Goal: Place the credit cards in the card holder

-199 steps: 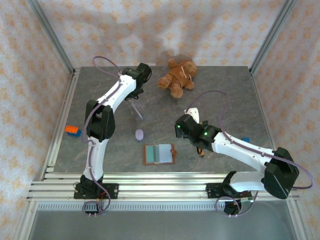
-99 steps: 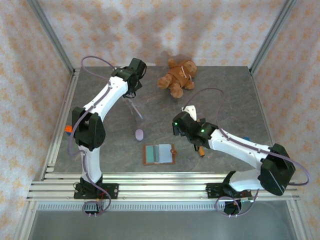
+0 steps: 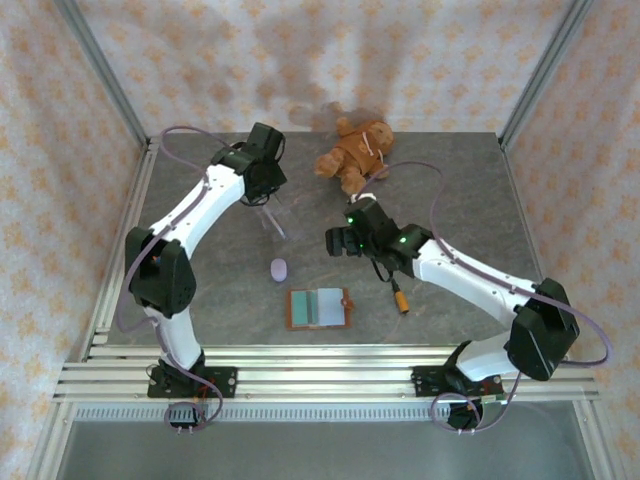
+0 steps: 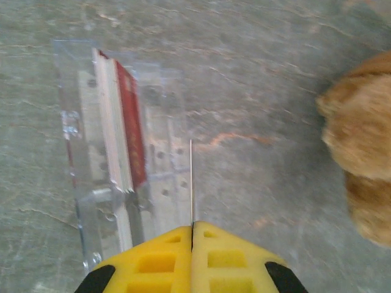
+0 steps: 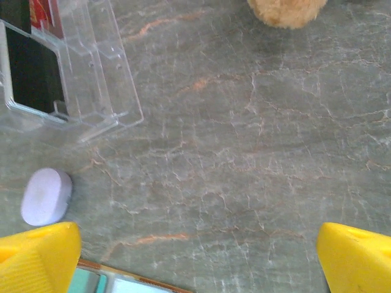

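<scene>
Left tool (image 4: 192, 227): I read its yellow fingers as pressed fully together, pinching a single thin card (image 4: 191, 183) that the left wrist view shows edge-on. The card's plane is upright, and its visible edge points straight out from the fingertips. Just left of this card lies a clear case (image 4: 122, 183) flat on the table (image 4: 256, 79). It holds the remaining credit cards (image 4: 116, 140) as a pale stack with a red face, whose long axis runs parallel to the pinched card. I cannot tell whether the held card touches the case. A teddy bear (image 4: 360, 159) sits off to the right, apart from both. Right tool (image 5: 198, 232): its fingers stand spread as wide as they go, with nothing between them, and it hangs above bare table. A lilac oval object (image 5: 46, 195) lies just ahead of its left finger, and the clear case lies beyond that. The card holder (image 3: 320, 308) lies open and flat near the front edge of the table, between the two arm bases and nearer to me than the right tool. Its long axis runs left to right, its pale pockets face up, and its brown tab is at the right end.
</scene>
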